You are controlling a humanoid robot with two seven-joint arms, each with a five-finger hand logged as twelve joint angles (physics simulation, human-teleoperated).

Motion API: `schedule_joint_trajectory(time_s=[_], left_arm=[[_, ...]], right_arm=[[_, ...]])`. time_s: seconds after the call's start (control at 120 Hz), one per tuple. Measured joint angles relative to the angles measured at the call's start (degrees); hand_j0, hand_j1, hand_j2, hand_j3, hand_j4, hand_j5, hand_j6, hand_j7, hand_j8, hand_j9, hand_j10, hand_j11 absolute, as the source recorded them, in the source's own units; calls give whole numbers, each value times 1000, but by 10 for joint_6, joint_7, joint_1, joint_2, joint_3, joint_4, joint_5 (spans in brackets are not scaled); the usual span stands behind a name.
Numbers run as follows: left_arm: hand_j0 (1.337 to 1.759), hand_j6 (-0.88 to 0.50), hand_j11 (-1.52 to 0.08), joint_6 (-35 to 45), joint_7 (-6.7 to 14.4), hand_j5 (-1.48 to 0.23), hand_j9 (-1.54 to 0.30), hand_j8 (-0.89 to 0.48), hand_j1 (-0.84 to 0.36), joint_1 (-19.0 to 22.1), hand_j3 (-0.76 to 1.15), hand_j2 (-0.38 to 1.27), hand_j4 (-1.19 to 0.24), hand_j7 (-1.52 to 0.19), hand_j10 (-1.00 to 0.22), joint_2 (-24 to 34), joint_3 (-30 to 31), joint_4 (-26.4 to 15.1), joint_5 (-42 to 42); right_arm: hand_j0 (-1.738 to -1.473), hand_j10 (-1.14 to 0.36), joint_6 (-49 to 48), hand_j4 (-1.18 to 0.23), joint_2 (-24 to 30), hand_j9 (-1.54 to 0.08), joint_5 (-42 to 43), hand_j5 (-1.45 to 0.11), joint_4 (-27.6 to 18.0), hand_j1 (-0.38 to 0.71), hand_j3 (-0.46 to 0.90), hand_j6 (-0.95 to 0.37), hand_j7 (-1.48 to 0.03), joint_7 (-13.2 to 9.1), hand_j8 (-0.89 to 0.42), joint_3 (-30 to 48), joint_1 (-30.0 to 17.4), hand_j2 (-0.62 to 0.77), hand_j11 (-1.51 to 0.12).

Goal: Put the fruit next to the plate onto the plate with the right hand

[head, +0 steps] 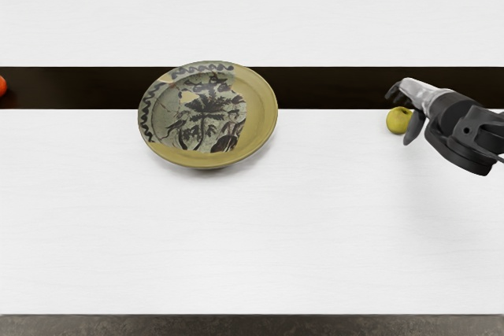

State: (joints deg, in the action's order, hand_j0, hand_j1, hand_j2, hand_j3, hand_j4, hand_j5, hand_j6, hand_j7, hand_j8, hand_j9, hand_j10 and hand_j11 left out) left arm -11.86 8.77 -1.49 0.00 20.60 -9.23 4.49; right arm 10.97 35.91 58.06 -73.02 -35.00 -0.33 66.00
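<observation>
Evidently, a small red object (pixel 1 85) sat at the far left edge, well apart from the plate (pixel 266 100), which lay left of centre on the white table (pixel 252 234). The yellow-green fruit (pixel 398 120) rested on the table, well to the right of the plate. The right hand (pixel 420 106) stood just beside it with fingers spread and holding nothing, the fruit directly on its left, so the carry would run leftward.

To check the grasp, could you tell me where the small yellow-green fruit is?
Head view: the fruit lies on the white table, right of the olive painted plate, beside the right hand.
</observation>
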Motion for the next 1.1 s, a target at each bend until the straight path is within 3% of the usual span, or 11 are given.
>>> schedule_joint_trajectory(time_s=[1.1], left_arm=[[1658,-233,-303,0,0,-303,-303,-233,69,0,0,47,-233,-303,-233,0,0,0,0]], right_arm=[[-1658,-361,6,-362,-20,-467,-11,-467,50,79,0,-362,-466,0,-362,7,-8,-68,-466]])
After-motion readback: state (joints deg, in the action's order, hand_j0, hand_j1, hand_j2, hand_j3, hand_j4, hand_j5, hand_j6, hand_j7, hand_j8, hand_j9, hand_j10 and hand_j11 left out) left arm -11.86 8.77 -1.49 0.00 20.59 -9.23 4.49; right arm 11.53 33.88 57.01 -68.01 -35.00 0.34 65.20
